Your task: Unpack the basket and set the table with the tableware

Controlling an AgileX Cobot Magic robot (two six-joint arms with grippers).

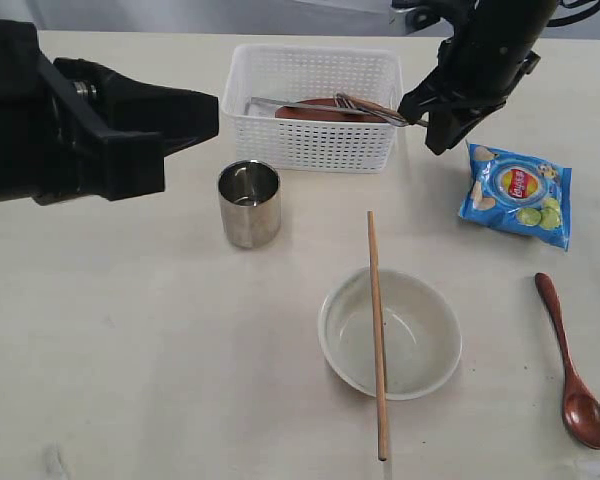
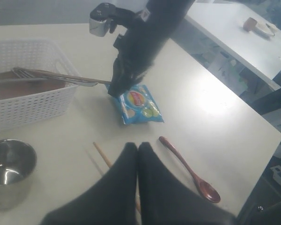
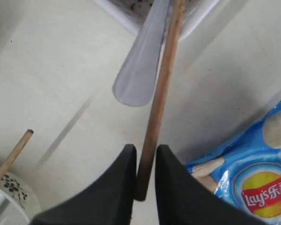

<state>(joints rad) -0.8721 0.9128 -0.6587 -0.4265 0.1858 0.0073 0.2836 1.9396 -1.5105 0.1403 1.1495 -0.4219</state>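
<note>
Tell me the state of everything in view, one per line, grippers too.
White perforated plastic basket: upright, not yet emptied.
Brown round plate: flat in the basket.
Steel cutlery: lying over the plate.
Steel cup: upright, empty.
Off-white round bowl: upright, no food inside.
Wooden chopstick: resting across the bowl.
Second wooden chopstick: one end between the right gripper's fingers, not yet gripped.
Reddish-brown wooden spoon: lying flat.
Blue chips bag: lying flat.
Left gripper: shut, empty.
Right gripper: closing on second wooden chopstick.
</note>
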